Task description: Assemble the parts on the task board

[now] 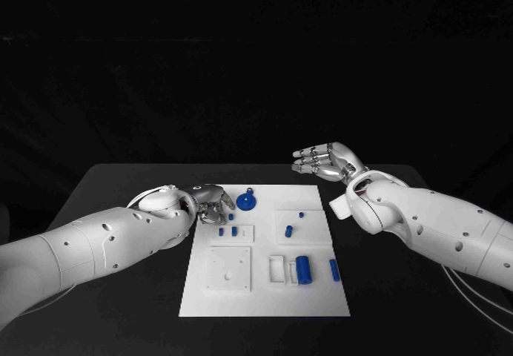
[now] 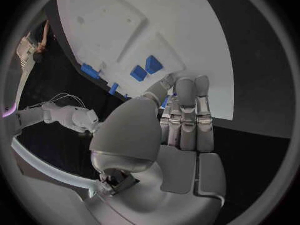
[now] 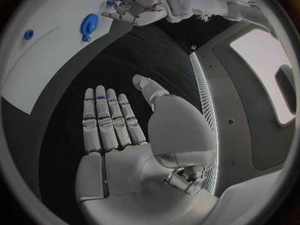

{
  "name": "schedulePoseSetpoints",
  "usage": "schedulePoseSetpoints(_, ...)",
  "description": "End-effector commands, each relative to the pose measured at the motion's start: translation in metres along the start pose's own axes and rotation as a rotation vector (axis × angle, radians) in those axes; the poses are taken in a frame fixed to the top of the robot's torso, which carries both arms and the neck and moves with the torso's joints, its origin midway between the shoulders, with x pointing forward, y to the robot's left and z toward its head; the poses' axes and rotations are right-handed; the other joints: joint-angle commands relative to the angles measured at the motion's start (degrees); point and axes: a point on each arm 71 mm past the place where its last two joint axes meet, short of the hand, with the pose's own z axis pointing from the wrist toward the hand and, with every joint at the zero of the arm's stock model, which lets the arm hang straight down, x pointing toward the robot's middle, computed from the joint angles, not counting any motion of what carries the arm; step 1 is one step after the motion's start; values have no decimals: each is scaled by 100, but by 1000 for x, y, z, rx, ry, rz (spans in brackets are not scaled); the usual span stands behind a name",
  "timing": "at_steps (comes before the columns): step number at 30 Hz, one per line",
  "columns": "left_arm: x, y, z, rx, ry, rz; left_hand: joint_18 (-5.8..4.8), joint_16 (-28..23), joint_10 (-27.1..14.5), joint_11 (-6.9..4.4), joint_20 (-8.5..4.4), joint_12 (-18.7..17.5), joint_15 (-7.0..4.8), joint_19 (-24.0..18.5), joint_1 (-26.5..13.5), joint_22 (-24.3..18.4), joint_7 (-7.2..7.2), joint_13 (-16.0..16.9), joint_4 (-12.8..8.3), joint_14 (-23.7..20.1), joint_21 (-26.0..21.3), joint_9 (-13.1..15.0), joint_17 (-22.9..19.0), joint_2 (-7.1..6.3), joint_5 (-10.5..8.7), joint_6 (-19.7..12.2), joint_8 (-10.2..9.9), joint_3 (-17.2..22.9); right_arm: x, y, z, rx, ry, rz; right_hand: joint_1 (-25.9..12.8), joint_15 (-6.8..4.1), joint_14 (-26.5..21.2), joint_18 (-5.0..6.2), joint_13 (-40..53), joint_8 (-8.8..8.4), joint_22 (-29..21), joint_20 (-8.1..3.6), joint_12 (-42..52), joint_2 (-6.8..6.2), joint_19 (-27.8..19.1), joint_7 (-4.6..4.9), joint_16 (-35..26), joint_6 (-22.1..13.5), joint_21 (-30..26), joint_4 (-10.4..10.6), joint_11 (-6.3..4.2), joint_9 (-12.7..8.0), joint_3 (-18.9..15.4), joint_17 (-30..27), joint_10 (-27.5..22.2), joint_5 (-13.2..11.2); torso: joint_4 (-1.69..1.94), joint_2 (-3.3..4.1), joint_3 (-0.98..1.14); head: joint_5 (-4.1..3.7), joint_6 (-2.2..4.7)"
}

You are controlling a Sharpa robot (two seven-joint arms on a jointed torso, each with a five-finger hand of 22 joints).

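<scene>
The white task board [image 1: 267, 297] lies in the middle of the table. On it are a round blue piece with a tab [image 1: 247, 201], two small blue blocks [image 1: 227, 231], a blue cylinder [image 1: 304, 268] and a blue bar [image 1: 334, 270]. My left hand [image 1: 210, 204] hangs over the board's far left corner, fingers curled and together, tips close to the small blocks [image 2: 154, 64]; I see nothing gripped in it. My right hand [image 1: 326, 162] is raised beyond the board's far right corner. Its palm [image 3: 119, 135] is flat, its fingers are extended, and it holds nothing.
A small blue peg [image 1: 302, 215] and another blue piece [image 1: 288, 231] sit on a raised white square at the board's right. A larger raised white plate [image 1: 229, 268] and a white block [image 1: 277, 268] lie nearer the front. Black table surrounds the board.
</scene>
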Motion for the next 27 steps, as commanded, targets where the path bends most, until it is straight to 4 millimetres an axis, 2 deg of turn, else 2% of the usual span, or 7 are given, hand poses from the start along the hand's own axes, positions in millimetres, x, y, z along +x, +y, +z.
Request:
schedulePoseSetpoints(1, -3, 8, -2, -19, -39, -13, 91, -44, -118, 35, 22, 0, 19, 7, 7, 108, 81, -9, 43, -55, -51, 3, -13, -38, -8, 213, -3, 18, 4, -4, 0, 17, 88, -106, 5, -72, 172, 18, -9, -16, 5, -71, -18, 5, 132, -28, -16, 246, 61, -103, -42, 9, 59, -8, 47, -80, -9, 1, -2, 4, 20)
schedulePoseSetpoints(3, -6, 14, -4, -34, -66, -47, 100, -95, -166, 52, 35, 1, 32, -12, 11, 106, 208, -9, 51, -106, -76, 12, -35, -31, 6, 425, 9, 46, 4, -7, 0, 18, 124, -184, 35, -145, 382, 43, -9, -4, 12, -134, -17, 5, 304, -50, 2, 454, 117, -171, -73, 18, 130, -1, 117, -126, -8, 0, -3, -10, 29)
schedulePoseSetpoints(6, -12, 23, -6, -62, -101, -142, 122, -471, -214, 89, 54, 1, 56, -114, 99, 104, 472, -8, -13, -340, -158, 39, -194, -5, 23, 1106, 83, 199, 5, -11, 0, 17, 172, -308, 69, -498, 1256, 175, -9, 13, 106, -428, 23, 29, 1067, -118, 252, 691, 470, -283, -249, 26, 324, 71, 554, -219, -2, -5, 3, -84, 57)
schedulePoseSetpoints(11, -27, 41, -13, -111, -180, -386, 96, -1264, -155, 111, 113, -1, 102, -469, 45, 97, 545, -8, -72, -568, -379, 33, -503, -16, 88, 1405, 33, 407, 7, -16, -1, 19, 258, -535, 97, -845, 2210, 305, -7, 8, 268, -715, -64, 26, 1948, -222, 561, 977, 914, -387, -435, 25, 240, 285, 978, -306, 12, -5, 3, -126, 78)
schedulePoseSetpoints(14, -37, 49, -19, -120, -233, -489, 64, -1710, -73, 98, 148, -1, 131, -574, -52, 7, 561, -7, -33, -602, -584, 36, -652, -36, 66, 1479, 39, 403, 10, -18, -2, 23, 298, -654, 67, -921, 2549, 376, -8, -1, 346, -802, -74, 5, 2285, -260, 694, 1057, 1099, -404, -482, 24, 115, 440, 1077, -419, 11, -4, -1, -139, 93)
schedulePoseSetpoints(22, -56, 59, -40, -93, -326, -705, -7, -3202, -210, 167, 276, 3, 271, -635, -163, -624, 584, -5, 77, -522, -1398, 35, -1095, -102, 18, 1449, 36, 336, 16, -15, -4, 21, 346, -883, -2, -1026, 2536, 461, -8, -7, 818, -1031, -74, -20, 2938, -330, 2664, 1106, 1866, -452, -516, 20, -102, 1684, 994, -658, 3, -3, -1, -128, 121)
schedulePoseSetpoints(27, -58, 57, -50, -66, -344, -820, 18, -4754, -430, 261, 475, 3, 456, -812, -121, -1215, 600, -7, 118, -360, -1896, 29, -1255, -98, 28, 1414, 24, 368, 22, -12, -5, 18, 355, -965, -96, -1021, 2391, 306, -7, -7, 1341, -1157, -76, -104, 3031, -350, 3611, 1091, 2495, -410, -517, 21, 74, 2356, 939, -743, 6, -8, -10, -118, 129)
